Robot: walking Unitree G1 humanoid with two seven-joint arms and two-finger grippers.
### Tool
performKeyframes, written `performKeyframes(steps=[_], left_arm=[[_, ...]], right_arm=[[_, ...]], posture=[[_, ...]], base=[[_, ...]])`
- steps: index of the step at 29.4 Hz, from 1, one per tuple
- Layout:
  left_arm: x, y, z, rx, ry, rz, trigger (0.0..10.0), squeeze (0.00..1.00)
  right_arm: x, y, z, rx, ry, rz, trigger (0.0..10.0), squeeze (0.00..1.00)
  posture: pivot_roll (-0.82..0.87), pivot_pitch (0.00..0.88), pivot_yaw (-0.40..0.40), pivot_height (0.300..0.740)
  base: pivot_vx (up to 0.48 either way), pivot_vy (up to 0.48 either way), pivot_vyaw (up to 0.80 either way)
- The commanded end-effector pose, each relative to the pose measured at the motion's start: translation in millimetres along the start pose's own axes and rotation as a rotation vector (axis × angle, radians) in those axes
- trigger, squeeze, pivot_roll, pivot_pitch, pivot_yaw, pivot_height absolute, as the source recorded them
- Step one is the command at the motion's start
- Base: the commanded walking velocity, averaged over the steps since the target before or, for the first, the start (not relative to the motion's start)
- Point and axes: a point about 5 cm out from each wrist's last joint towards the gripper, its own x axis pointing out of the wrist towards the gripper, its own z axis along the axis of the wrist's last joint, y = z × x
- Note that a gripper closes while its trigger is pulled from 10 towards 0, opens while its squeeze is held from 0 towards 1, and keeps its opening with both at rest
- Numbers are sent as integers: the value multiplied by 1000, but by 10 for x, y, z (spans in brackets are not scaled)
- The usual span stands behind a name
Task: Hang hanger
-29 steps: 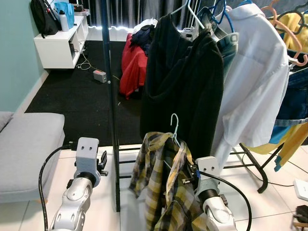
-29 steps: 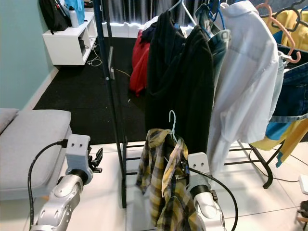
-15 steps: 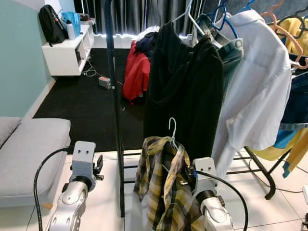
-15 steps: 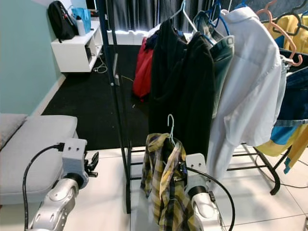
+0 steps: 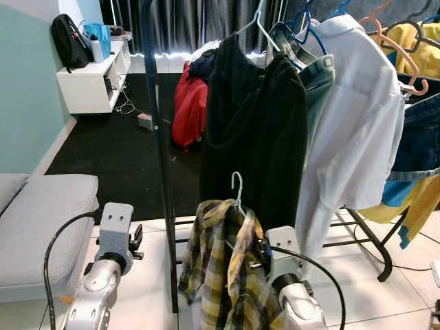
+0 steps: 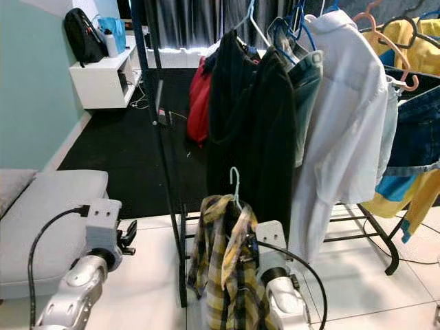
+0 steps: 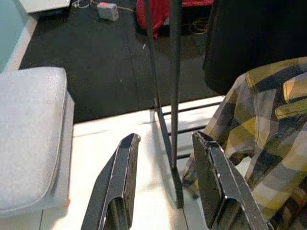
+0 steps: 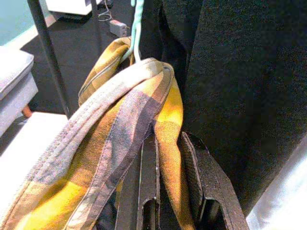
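Hanger (image 5: 236,187) with the yellow plaid shirt (image 5: 223,271) sits low in the middle of the left eye frame. We hold it up on our right gripper (image 8: 169,163), whose two black fingers are closed on a fold of the shirt near the collar, so the thin pale-green hook points upward, free to catch a rail. The shirt is soft checked cloth with stitched edges and hangs in loose folds. Behind it the black coat (image 5: 254,130) and the smooth white shirt (image 5: 357,124) fill the rack (image 5: 157,137), a dark thin metal post. Our left gripper (image 7: 165,179), at the lower left, holds nothing; its fingers stand apart.
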Motion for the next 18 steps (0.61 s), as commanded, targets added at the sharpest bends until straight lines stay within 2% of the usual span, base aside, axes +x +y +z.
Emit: performKeyframes(steps=[1,7,12,16,18], left_arm=[[-22,73,-61,2,29,19,10000,0],[-8,102,-45,-1,25,49,10000,0],[-57,126,-89,-4,38,51,10000,0],[-82,93,-107,6,47,54,10000,0],[-77,89,-105,-3,43,63,10000,0]], right_arm=[[1,14,64,-8,-26,2,10000,0],[-32,-5,47,6,-17,-6,10000,0],[-60,0,-2,3,-4,-11,10000,0],[-72,-53,10,18,-15,-55,10000,0],[-52,-56,-21,20,-8,-61,10000,0]], posture=[[5,141,5,740],[10,150,-16,740],[-9,146,-14,740],[57,154,-38,740],[62,150,-25,740]], base=[[0,0,0],[0,0,0],[0,0,0],[0,0,0],[0,0,0]])
